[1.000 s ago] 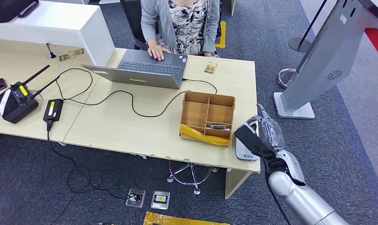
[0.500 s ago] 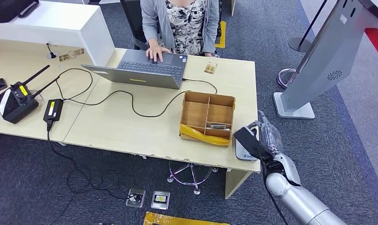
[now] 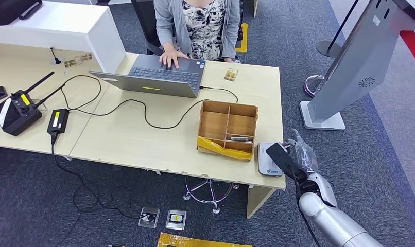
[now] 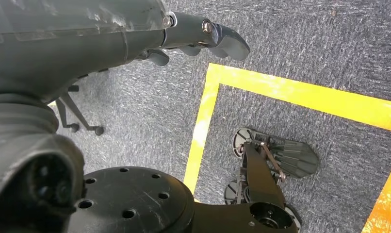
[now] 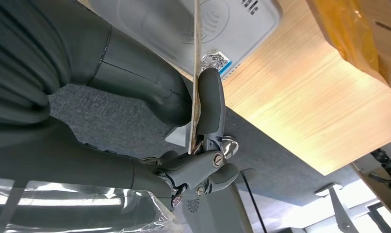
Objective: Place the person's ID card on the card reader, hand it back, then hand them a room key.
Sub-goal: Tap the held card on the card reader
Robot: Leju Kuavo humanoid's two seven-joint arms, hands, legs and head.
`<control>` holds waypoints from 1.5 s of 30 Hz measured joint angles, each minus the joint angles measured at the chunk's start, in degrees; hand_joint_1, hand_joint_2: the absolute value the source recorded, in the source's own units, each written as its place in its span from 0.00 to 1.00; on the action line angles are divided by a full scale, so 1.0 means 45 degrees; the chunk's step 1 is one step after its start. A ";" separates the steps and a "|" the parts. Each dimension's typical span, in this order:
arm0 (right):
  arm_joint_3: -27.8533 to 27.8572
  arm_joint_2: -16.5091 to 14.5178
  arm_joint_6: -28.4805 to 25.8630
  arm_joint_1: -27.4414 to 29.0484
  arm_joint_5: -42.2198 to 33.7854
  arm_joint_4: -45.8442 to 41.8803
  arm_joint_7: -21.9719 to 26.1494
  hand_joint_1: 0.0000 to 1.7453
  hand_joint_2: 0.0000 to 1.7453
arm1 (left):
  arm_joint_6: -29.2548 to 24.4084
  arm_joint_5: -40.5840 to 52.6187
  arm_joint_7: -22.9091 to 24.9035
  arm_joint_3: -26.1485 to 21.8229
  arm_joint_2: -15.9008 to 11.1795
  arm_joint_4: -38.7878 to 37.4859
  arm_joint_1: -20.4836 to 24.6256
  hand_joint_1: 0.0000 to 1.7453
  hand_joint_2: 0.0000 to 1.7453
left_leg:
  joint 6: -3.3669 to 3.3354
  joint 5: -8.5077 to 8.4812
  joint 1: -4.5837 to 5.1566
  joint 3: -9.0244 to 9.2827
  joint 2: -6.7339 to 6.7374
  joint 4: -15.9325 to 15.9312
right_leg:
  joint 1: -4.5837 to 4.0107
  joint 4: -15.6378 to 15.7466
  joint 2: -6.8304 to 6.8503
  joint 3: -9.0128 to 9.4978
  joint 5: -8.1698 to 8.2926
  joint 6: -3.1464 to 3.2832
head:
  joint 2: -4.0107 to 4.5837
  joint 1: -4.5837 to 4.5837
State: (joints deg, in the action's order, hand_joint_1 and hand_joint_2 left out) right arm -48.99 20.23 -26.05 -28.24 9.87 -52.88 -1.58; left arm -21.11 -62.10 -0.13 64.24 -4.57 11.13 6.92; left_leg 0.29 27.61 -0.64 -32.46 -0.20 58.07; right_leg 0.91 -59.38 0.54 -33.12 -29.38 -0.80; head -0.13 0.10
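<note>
ID card [image 5: 195, 73] stands edge-on, pinched between the thumb and a finger of the right hand [image 3: 298, 157], just over the white card reader [image 3: 267, 160] at the desk [image 3: 143, 139] corner. The reader bears a contactless wave mark and a small blue label, its print too small to read. Beside it sits the wooden divided box [image 3: 227, 128]. Open carpet lies beyond the desk edge. The left hand [image 4: 135, 39] hangs over the floor, fingers loosely apart, holding nothing.

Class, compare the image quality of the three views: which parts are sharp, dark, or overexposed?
Head view: evenly lit and sharp across the desk. Left wrist view: left hand dark, carpet crisp. Right wrist view: card seen edge-on, card reader readable, far corner washed out by bright light.
</note>
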 joint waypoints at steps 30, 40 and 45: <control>-0.0047 -0.0754 0.0012 -0.0647 -0.1961 0.2402 0.2403 1.00 1.00 | -0.0848 -0.0234 0.0194 0.0000 0.0294 0.0004 0.0000 0.00 0.00 | 0.0001 -0.0001 -0.0003 0.0016 0.0015 0.0000 | -0.0002 -0.0002 -0.0024 0.0014 0.0008 0.0004 | 0.0000 -0.0001; -0.0034 -0.1117 -0.1064 -0.1066 0.0344 0.1435 0.0894 1.00 1.00 | 0.0347 0.0250 0.0081 0.0010 0.0113 0.0000 0.0006 0.00 0.00 | 0.0005 -0.0006 -0.0004 0.0009 0.0014 0.0000 | -0.0004 -0.0008 -0.0022 0.0006 0.0012 0.0008 | 0.0000 -0.0001; 0.0227 -0.1077 -0.0557 -0.1502 0.2175 0.0008 -0.0227 1.00 1.00 | 0.0550 0.0429 -0.0374 0.0016 0.0024 0.0000 0.0005 0.00 0.00 | 0.0006 -0.0008 -0.0003 0.0009 0.0014 0.0000 | -0.0003 -0.0007 -0.0023 0.0006 0.0013 0.0007 | 0.0000 -0.0001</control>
State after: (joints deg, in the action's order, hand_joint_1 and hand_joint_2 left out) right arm -47.96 15.39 -28.55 -34.99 19.66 -52.85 -2.60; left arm -18.63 -60.17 -1.81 64.31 -4.46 11.13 6.94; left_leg 0.32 27.58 -0.65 -32.42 -0.14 58.07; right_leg 0.90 -59.42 0.44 -33.09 -29.32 -0.77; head -0.13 0.09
